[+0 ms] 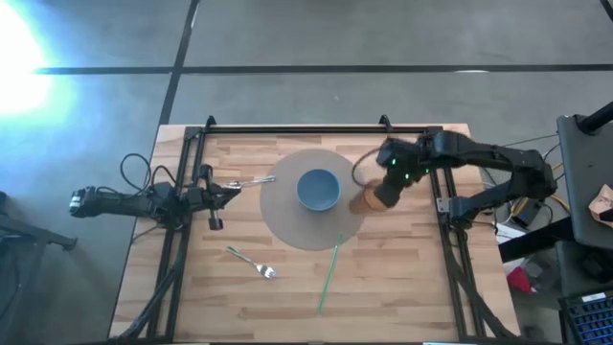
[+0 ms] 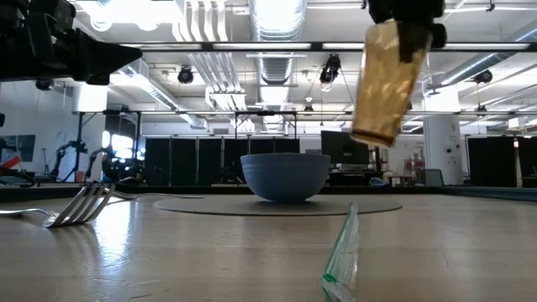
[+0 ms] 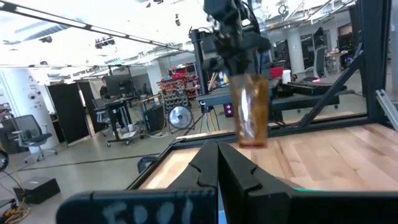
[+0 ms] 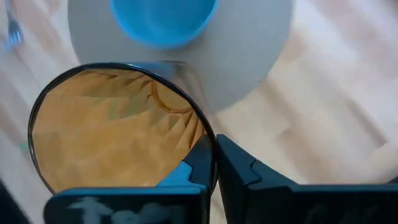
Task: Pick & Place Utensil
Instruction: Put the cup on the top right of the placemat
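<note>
My right gripper hangs over the right edge of the round grey mat, shut on an amber ribbed glass. The left gripper is raised at the mat's left side, pointing level toward the right, with its fingers shut on nothing. A silver utensil shows just beyond its tips, and I take it to lie on the table. A fork lies flat near the front left, tines up. A blue bowl stands on the mat. My right gripper holds the glass by its rim wall, one finger inside the opening and one outside. The fingers come from above, pointing down. The glass hangs below them, lifted clear of the table and slightly tilted, mouth up.
A green straw lies on the wood in front of the mat, running toward the near edge. Black frame rails border the table's far, left and right sides. Bare wood lies at the front right.
</note>
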